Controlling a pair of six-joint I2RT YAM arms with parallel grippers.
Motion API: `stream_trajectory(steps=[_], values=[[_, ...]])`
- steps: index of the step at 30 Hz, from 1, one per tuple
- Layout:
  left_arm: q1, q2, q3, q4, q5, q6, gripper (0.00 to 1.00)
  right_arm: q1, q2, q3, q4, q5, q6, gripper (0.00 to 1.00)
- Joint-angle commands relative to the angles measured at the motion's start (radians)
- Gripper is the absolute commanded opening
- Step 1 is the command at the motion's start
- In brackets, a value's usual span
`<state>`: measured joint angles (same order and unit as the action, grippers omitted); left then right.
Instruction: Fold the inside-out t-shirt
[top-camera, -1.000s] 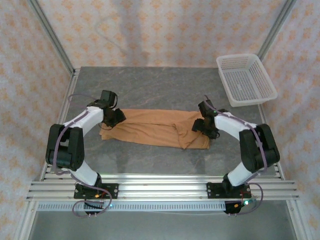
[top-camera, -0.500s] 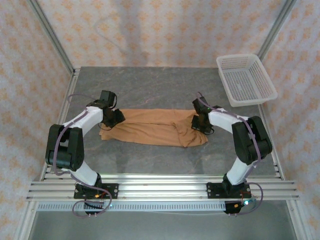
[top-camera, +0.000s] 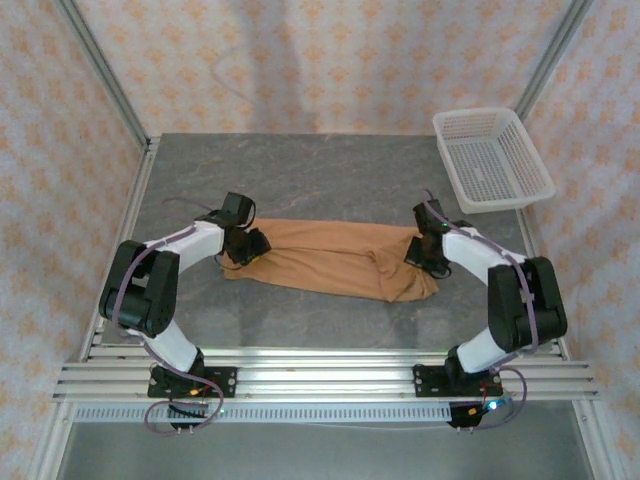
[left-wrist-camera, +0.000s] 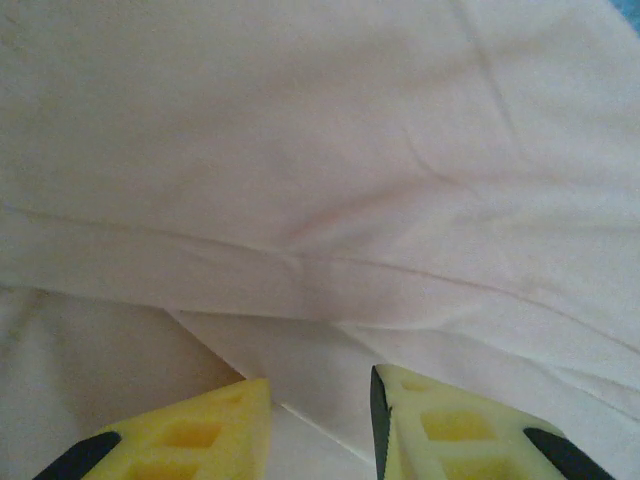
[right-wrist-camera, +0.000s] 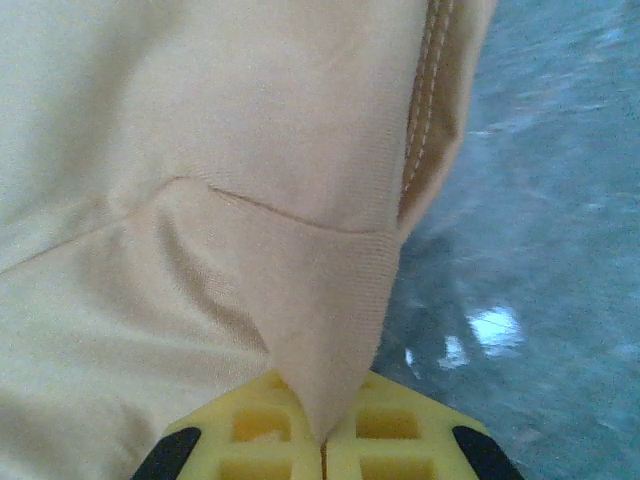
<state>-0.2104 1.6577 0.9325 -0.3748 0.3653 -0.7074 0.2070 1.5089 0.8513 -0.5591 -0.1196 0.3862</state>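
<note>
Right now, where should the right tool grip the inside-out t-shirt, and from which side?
The inside-out t-shirt lies as a long strip; grip its stitched right-end corner, coming from the right. The right tool is shut on that corner.

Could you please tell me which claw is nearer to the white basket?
Right. The right claw sits just in front of the basket, slightly to its left, at the t-shirt's right end; the left claw is far off to the left, at the other end.
</note>
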Motion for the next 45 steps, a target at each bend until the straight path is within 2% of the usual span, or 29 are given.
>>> stream_trajectory(steps=[1,4,9,16,20,25,31,37,45], values=[[0.012,-0.038,0.081,-0.005,-0.026,-0.013,0.34,-0.007,-0.089,-0.002,-0.07,0.049,-0.063,0.0],[0.042,-0.027,0.144,-0.052,-0.032,0.016,0.34,-0.002,-0.134,0.019,-0.084,0.01,-0.073,0.0],[0.154,-0.039,0.142,-0.026,0.035,0.0,0.34,0.054,-0.162,0.111,-0.144,0.039,-0.067,0.0],[0.275,-0.096,0.144,-0.071,0.06,0.029,0.34,0.22,-0.162,0.278,-0.205,0.111,-0.031,0.0],[0.344,-0.124,0.125,-0.076,0.081,0.028,0.33,0.338,-0.113,0.39,-0.2,0.142,-0.004,0.0],[0.406,-0.146,0.102,-0.078,0.096,0.02,0.33,0.481,0.043,0.561,-0.177,0.157,0.019,0.0],[0.44,-0.157,0.082,-0.075,0.117,0.021,0.33,0.601,0.278,0.782,-0.171,0.155,0.014,0.0],[0.464,-0.168,0.061,-0.067,0.13,0.023,0.33,0.661,0.499,1.009,-0.198,0.125,0.005,0.0],[0.477,-0.161,0.041,-0.05,0.149,0.022,0.32,0.719,0.72,1.275,-0.28,0.09,-0.006,0.0]])
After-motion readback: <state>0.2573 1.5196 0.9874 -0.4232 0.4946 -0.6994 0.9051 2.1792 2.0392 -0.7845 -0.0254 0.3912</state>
